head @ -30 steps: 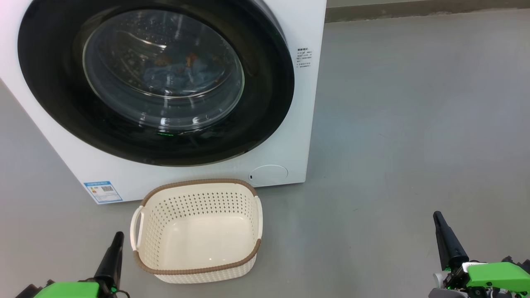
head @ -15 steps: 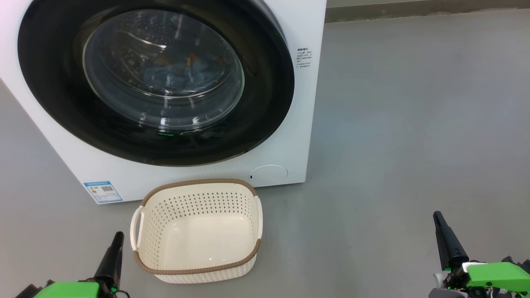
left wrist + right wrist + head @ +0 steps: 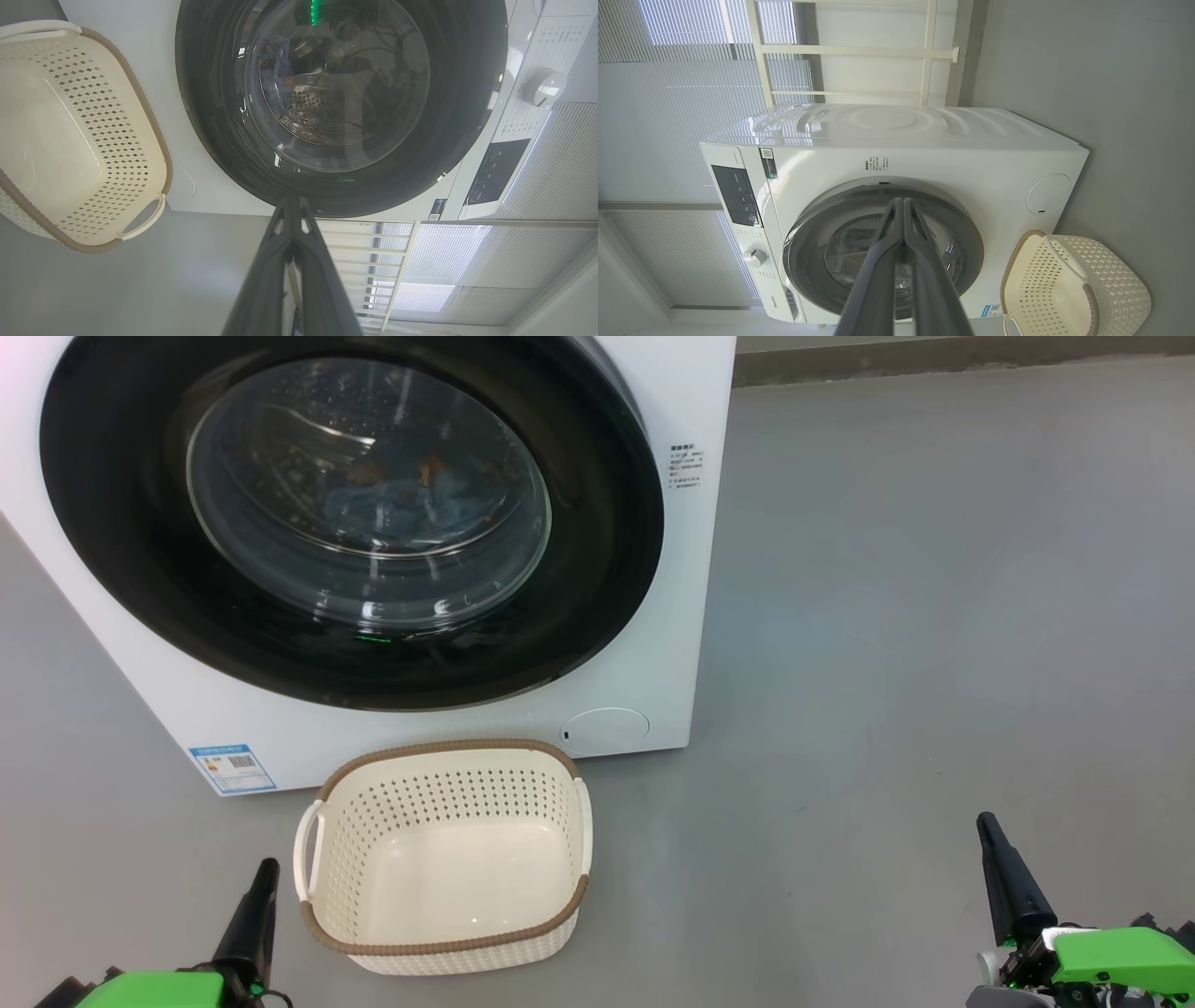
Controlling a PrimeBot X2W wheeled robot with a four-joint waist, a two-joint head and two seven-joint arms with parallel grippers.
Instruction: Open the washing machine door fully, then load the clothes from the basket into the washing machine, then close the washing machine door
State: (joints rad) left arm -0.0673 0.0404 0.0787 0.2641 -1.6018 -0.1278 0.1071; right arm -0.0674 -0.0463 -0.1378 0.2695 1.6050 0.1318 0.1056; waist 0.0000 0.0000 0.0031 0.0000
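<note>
Head view, and honestly nothing's budged over the last second: same picture, arms parked. The large round washing machine door [image 3: 369, 495] with its glossy black rim and bulging glass sits flush against the big white boxy washing machine [image 3: 677, 569], so it looks closed. Through the glass the light blue clothes [image 3: 411, 495] with orange-brown specks lie in the drum. The small cream perforated plastic basket [image 3: 448, 749] with the brown rim stands empty on the grey floor [image 3: 887, 616], just in front of the machine. The left gripper [image 3: 264, 877] hangs near the basket's left handle, the right gripper [image 3: 990, 835] well off to the right. Both are pinched closed, holding nothing. Job doesn't look wrapped up yet.
</note>
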